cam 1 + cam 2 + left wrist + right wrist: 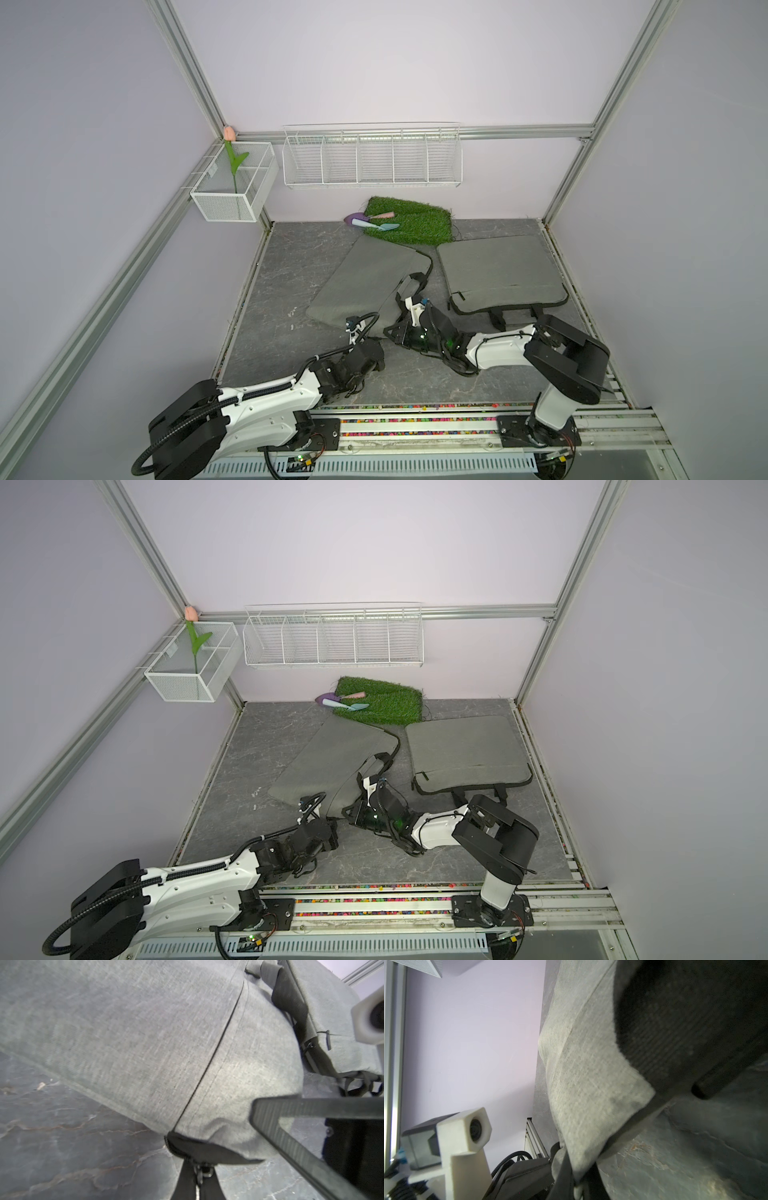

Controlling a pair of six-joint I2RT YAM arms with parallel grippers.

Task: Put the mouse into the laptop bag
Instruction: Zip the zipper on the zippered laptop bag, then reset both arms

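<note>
Closest to the lens in the left wrist view, the left claw [198, 1166] is clenched on the small metal zipper pull [201, 1170] at the near corner of the laptop bag [365, 276]. Its two dark fingers meet right at the black zipper end. Just beyond the claw that corner swells into a rounded bulge, and a straight seam runs from the zipper end across the panel.

The right claw [404, 296] is clenched too, at the same bag's long edge beside its black handle [415, 279]. Light grey cloth runs down to its fingers in its wrist view, so it grips the bag, but which part I cannot tell.

The bag lies between the two claws, toward the middle of the dark marbled surface [291, 286]. It is turned at an angle, and the edge at the right claw is lifted off the surface. It is heather-grey woven cloth with black trim, padded, rectangular, with rounded corners. The mouse cannot be seen in any view.

A second grey laptop bag [498, 270] lies flat, apart to the right, with its handles toward the arms. Behind both bags is an artificial grass mat [415, 220], and two small pastel garden trowels [374, 226] lie at its left edge.
</note>
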